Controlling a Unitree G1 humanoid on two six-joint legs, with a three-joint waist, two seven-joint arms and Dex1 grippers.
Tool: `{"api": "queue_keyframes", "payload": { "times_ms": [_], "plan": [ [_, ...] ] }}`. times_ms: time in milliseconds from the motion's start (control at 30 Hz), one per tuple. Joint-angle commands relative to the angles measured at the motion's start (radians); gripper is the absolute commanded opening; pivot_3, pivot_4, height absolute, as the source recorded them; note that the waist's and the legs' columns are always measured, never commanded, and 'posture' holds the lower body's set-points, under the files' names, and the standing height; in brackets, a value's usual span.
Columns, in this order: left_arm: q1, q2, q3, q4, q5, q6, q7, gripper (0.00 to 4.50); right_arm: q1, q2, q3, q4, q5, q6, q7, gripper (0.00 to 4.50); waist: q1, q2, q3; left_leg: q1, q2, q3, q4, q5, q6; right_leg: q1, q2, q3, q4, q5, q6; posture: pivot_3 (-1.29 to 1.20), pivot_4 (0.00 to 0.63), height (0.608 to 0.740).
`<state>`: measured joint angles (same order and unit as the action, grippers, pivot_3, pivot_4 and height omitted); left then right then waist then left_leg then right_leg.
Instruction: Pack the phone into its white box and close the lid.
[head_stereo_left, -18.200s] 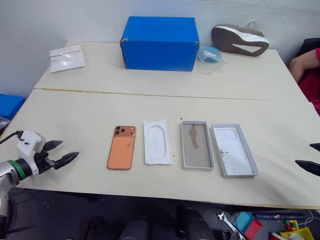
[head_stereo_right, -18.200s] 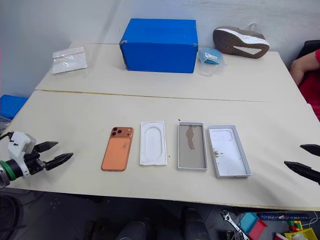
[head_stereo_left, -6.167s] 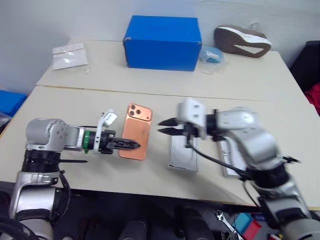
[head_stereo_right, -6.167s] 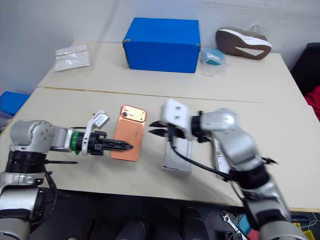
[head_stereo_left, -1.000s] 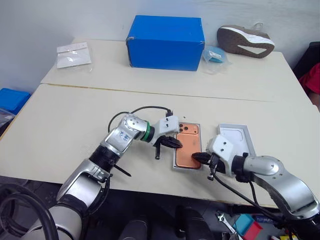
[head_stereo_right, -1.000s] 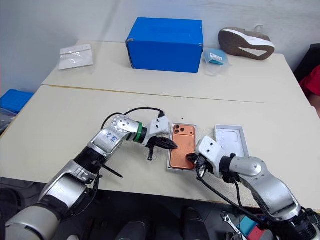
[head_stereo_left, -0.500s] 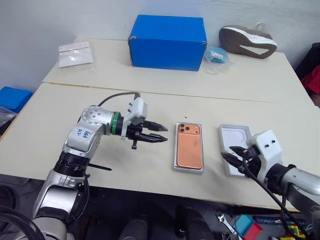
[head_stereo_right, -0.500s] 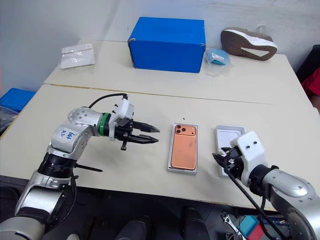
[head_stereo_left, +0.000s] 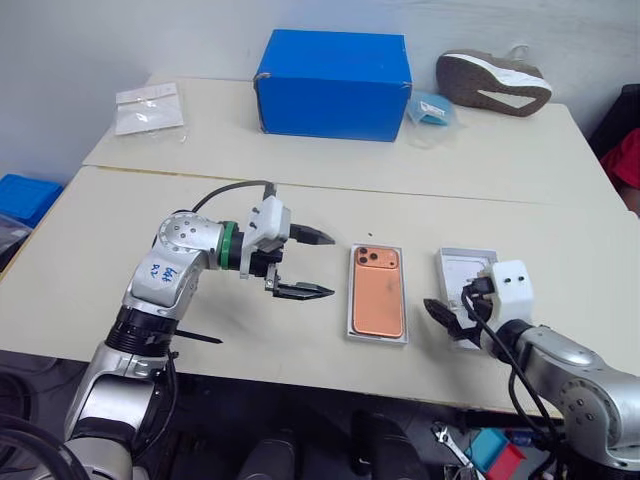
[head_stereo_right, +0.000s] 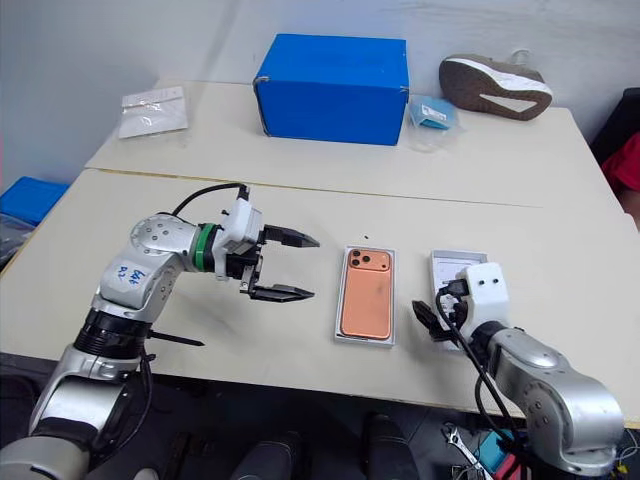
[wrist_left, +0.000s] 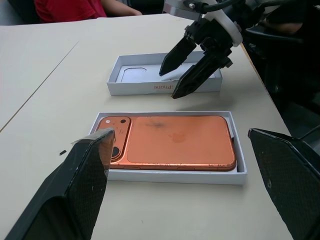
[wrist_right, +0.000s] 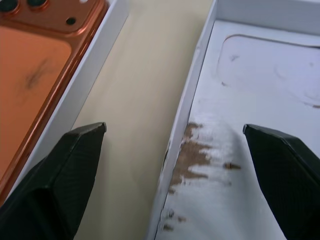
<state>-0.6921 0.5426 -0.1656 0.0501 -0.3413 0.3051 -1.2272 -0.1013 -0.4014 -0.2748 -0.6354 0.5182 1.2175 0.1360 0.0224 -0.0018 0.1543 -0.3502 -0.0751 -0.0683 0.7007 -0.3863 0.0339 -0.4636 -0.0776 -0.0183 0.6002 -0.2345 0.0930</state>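
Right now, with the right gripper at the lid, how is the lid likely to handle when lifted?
The lid is thin cardboard, open side up, so probably light. Its walls look thin and scuffed, so a pinch may flex them. It lies flat on the table, so it likely slides rather than tips.

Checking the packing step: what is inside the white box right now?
The phone lies flat inside the white box, back up with its camera lenses showing. It covers the box floor, so anything beneath it cannot be seen.

Blue box (head_stereo_left: 333, 84) — shoe (head_stereo_left: 490, 80) beside
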Motion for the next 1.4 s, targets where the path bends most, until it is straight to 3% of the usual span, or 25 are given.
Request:
{"api": "queue_keyframes", "payload": {
  "times_ms": [33, 367, 500, 667, 833, 1033, 1133, 1300, 1400],
  "plan": [
    [0.007, 0.012, 0.015, -0.038, 0.008, -0.020, 0.013, 4.50, -0.013, 0.007, 0.037, 0.015, -0.043, -0.047, -0.020, 3.55, -0.001, 0.000, 0.000, 0.000, 0.000, 0.000, 0.000, 0.000, 0.000, 0.000, 0.000, 0.000, 0.000, 0.000, 0.000, 0.00, 0.150, 0.740],
    [0.025, 0.030, 0.012, -0.038, 0.025, -0.028, 0.017, 4.50, -0.001, 0.006, 0.085, 0.014, -0.102, -0.080, -0.014, 0.02, -0.001, 0.000, 0.000, 0.000, 0.000, 0.000, 0.000, 0.000, 0.000, 0.000, 0.000, 0.000, 0.000, 0.000, 0.000, 0.00, 0.150, 0.740],
    [0.032, 0.036, 0.016, -0.032, 0.031, -0.030, 0.017, 4.50, -0.009, 0.002, 0.057, -0.026, -0.079, -0.054, 0.003, 0.02, -0.001, 0.000, 0.000, 0.000, 0.000, 0.000, 0.000, 0.000, 0.000, 0.000, 0.000, 0.000, 0.000, 0.000, 0.000, 0.00, 0.150, 0.740],
    [0.041, 0.054, 0.019, 0.006, 0.049, -0.053, 0.013, 4.50, -0.097, 0.050, -0.041, -0.095, 0.083, 0.054, 0.064, 0.02, -0.003, 0.000, 0.000, 0.000, 0.000, 0.000, -0.001, 0.000, 0.000, -0.001, 0.000, 0.000, 0.001, 0.000, 0.000, 0.00, 0.150, 0.740],
    [0.052, 0.078, 0.029, 0.047, 0.068, -0.081, 0.017, 4.50, -0.375, 0.277, -0.280, -0.031, 0.437, 0.324, 0.065, 0.02, -0.015, 0.001, 0.000, 0.001, 0.001, 0.000, -0.001, 0.000, 0.000, -0.001, 0.001, 0.000, 0.001, 0.000, 0.000, 0.00, 0.150, 0.740],
    [0.064, 0.097, 0.043, 0.064, 0.079, -0.092, 0.029, 4.50, -0.575, 0.503, -0.400, 0.212, 0.722, 0.397, -0.165, 0.02, -0.025, 0.002, 0.000, 0.002, 0.000, -0.004, -0.001, 0.000, 0.000, -0.001, 0.000, -0.002, 0.007, 0.000, 0.000, 0.00, 0.150, 0.740],
    [0.076, 0.111, 0.050, 0.045, 0.073, -0.082, 0.039, 4.50, -0.553, 0.522, -0.338, 0.327, 0.958, 0.318, -0.343, 0.02, -0.026, 0.003, 0.001, 0.002, -0.002, -0.004, -0.002, 0.000, 0.000, -0.002, -0.001, -0.002, 0.008, 0.000, 0.000, 0.00, 0.150, 0.740],
    [0.103, 0.130, 0.066, 0.009, 0.067, -0.065, 0.050, 4.50, -0.446, 0.445, -0.098, 0.442, 1.351, 0.052, -0.628, 0.02, -0.034, 0.003, 0.001, 0.006, -0.002, -0.003, -0.003, 0.000, 0.000, 0.000, -0.001, -0.003, 0.010, 0.000, 0.000, 0.00, 0.150, 0.740],
    [0.113, 0.138, 0.074, -0.005, 0.066, -0.053, 0.059, 4.50, -0.418, 0.453, -0.006, 0.465, 1.450, -0.076, -0.695, 0.02, -0.050, 0.004, 0.001, 0.006, -0.002, -0.003, -0.003, 0.000, 0.000, 0.000, -0.001, -0.003, 0.009, 0.000, 0.000, 0.00, 0.150, 0.740]
  ]
}}
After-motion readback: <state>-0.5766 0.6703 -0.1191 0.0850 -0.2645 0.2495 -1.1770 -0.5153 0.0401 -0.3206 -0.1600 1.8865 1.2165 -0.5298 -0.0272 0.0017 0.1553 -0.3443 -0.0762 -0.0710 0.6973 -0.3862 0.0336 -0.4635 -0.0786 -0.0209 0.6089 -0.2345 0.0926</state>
